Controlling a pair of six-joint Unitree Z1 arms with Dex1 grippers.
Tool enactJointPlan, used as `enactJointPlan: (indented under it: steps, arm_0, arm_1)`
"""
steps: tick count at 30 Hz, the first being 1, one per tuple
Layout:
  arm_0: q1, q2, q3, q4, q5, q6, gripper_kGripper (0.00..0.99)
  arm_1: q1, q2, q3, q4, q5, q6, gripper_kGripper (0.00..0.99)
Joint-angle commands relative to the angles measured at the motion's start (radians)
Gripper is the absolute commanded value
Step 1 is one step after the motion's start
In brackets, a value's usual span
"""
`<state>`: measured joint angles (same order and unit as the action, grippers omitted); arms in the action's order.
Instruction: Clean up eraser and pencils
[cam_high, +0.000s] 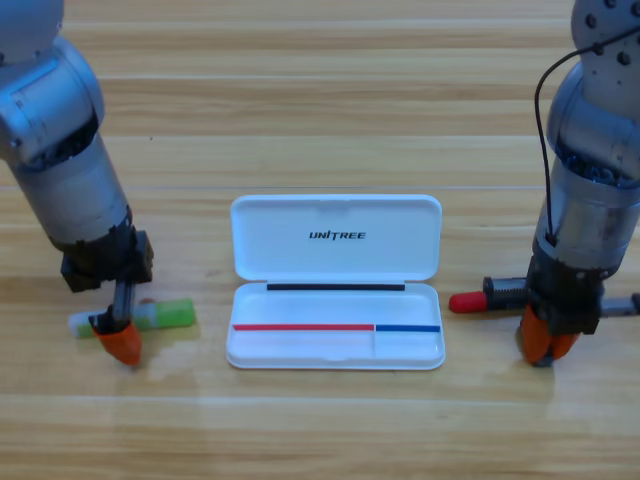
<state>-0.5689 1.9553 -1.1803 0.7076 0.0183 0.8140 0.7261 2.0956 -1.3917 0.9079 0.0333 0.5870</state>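
An open white case (400, 348) lies in the middle of the table, its lid (335, 262) folded back. The light-green pencil (172, 314) lies flat to the left of the case. My left gripper (121, 345) points down over its left, whitish end and covers part of it. The red-and-black marker pencil (468, 301) lies to the right of the case, red end towards it. My right gripper (548, 346) points down over the marker's barrel and hides its middle. The eraser is out of view.
Both grey arms come down from the upper corners and stand on either side of the case. Bare wooden table (320, 430) runs along the front and the back.
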Motion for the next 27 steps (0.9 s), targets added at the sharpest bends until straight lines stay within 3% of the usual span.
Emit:
enactJointPlan:
  steps: [1,6,12,16,18,22,24,26,27]
  arm_0:
    - [0.018,0.05,0.048,-0.039,-0.015,0.008,0.982]
    - [0.018,0.056,0.085,-0.085,-0.015,0.008,0.982]
    - [0.017,0.059,0.108,-0.125,-0.011,0.01,0.973]
    - [0.017,0.059,0.119,-0.145,-0.011,0.01,0.862]
    - [0.018,0.059,0.12,-0.149,-0.011,0.01,0.767]
    - [0.018,0.062,0.117,-0.152,-0.008,0.022,0.477]
    - [0.017,0.065,0.116,-0.149,-0.003,0.036,0.301]
    - [0.017,0.068,0.113,-0.149,-0.003,0.043,0.009]
    - [0.017,0.065,0.114,-0.151,-0.001,0.042,0.0]
  arm_1:
    - [0.047,-0.12,-0.089,0.124,-0.039,-0.492,0.0]
    - [0.125,-0.177,-0.201,0.276,-0.012,-0.883,0.0]
    - [0.161,-0.092,-0.265,0.292,-0.006,-1.081,0.0]
    - [0.165,-0.009,-0.311,0.292,-0.004,-1.121,0.0]
    - [0.171,0.024,-0.334,0.292,-0.006,-1.135,0.0]
    - [0.184,0.084,-0.383,0.296,-0.018,-1.165,0.0]
    - [0.187,0.109,-0.402,0.296,-0.02,-1.182,0.0]
    - [0.19,0.127,-0.418,0.296,-0.02,-1.193,0.0]
    - [0.191,0.135,-0.425,0.296,-0.02,-1.199,0.0]
